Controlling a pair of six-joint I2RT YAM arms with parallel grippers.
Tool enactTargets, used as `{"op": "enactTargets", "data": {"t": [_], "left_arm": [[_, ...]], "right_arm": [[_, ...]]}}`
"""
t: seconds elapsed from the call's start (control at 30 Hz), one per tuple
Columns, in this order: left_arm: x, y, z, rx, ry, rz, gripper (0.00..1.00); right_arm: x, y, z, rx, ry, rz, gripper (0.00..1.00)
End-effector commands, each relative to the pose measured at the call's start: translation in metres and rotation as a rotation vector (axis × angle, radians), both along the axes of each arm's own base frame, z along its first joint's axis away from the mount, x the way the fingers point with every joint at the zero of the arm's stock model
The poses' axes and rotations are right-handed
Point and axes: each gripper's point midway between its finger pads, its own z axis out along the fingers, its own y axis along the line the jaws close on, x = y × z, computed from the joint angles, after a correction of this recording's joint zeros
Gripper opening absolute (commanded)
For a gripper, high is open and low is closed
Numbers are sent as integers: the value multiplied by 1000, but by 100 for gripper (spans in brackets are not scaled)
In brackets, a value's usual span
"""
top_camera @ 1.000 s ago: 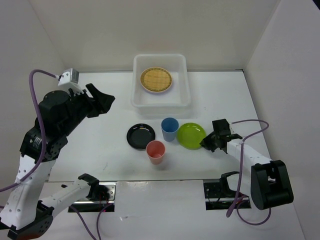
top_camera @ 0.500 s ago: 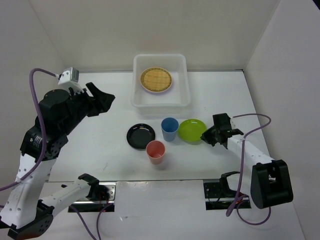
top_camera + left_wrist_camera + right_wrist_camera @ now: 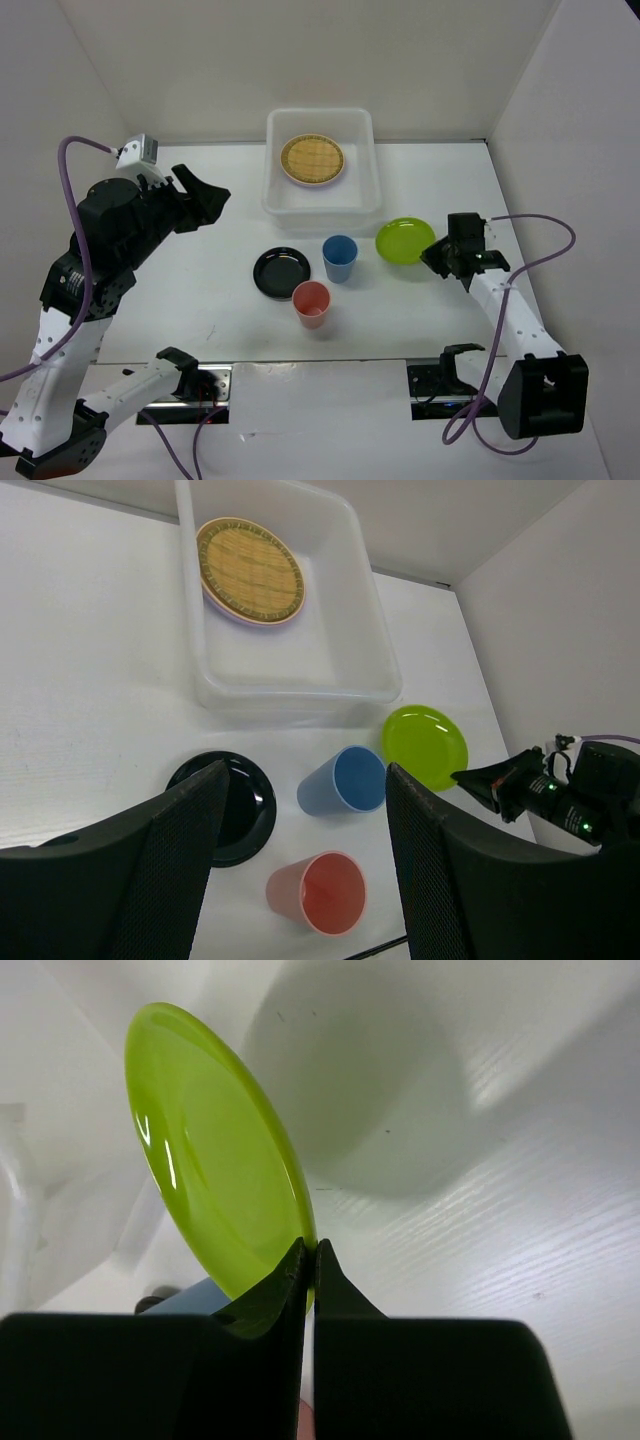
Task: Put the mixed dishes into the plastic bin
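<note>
My right gripper (image 3: 437, 252) is shut on the rim of the lime green plate (image 3: 405, 240) and holds it off the table, right of the blue cup (image 3: 340, 258); in the right wrist view the plate (image 3: 215, 1185) stands on edge between the fingers. The white plastic bin (image 3: 320, 205) holds the woven tan plate (image 3: 312, 159) with a lavender edge under it (image 3: 222, 604). The black plate (image 3: 280, 272) and the pink cup (image 3: 312, 304) stand on the table. My left gripper (image 3: 205, 197) is open and empty, high at the left.
White walls close in the table at the back and both sides. The arm bases and their cables sit at the near edge.
My right gripper has lifted the lime green plate off the table and carried it up and to the right, toward the bin's near right corner. The left arm has not moved.
</note>
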Motion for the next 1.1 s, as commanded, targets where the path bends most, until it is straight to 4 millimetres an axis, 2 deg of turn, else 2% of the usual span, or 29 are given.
{"op": "enactTargets", "data": {"t": [0.0,0.13,0.27,0.37,0.4,0.5,0.53,0.63,0.67,0.7,0.73,0.77,0.8,0.83,0.87,0.9,0.97,1.0,1.07], "left_arm": [[-3,-1,26,-18,-83,-20,71],[0,-2,24,-14,-74,-20,71],[0,-2,24,-14,-74,-20,71],[0,-4,20,-12,-65,-29,71],[0,-4,20,-12,-65,-29,71],[1,-5,16,-9,-57,-29,71],[2,-5,19,-13,-67,-29,71],[4,-8,16,-11,-58,-38,71],[6,-9,14,-8,-49,-38,71],[7,-9,10,-4,-41,-38,71],[7,-9,10,-4,-41,-38,71],[9,-8,5,2,-30,-28,71],[6,-7,7,-1,-38,-28,71],[6,-7,7,-1,-38,-28,71],[7,-7,4,2,-30,-28,71],[7,-8,4,-8,-27,-26,71],[7,-7,4,-10,-26,-27,71],[7,-7,1,-6,-16,-27,71],[7,-7,1,-6,-16,-27,71]], "right_arm": [[13,-17,44,-45,-106,-30,0],[15,-30,76,-63,-177,-57,0],[23,-28,105,-83,-232,2,0],[36,-19,133,-76,-302,49,0],[40,-11,150,-65,-351,77,0],[61,17,174,-38,-448,162,0],[73,30,169,-10,-432,207,0],[97,67,181,39,-470,303,0],[106,86,171,40,-446,340,0],[116,94,185,40,-490,348,0],[123,102,185,50,-489,356,0],[133,112,172,63,-461,382,0],[143,123,181,77,-496,404,0],[150,127,179,83,-493,413,0],[160,137,158,91,-443,435,0],[169,149,169,91,-474,460,0],[180,162,160,72,-462,477,0],[188,176,152,75,-446,497,0],[197,186,144,77,-440,509,0]]}}
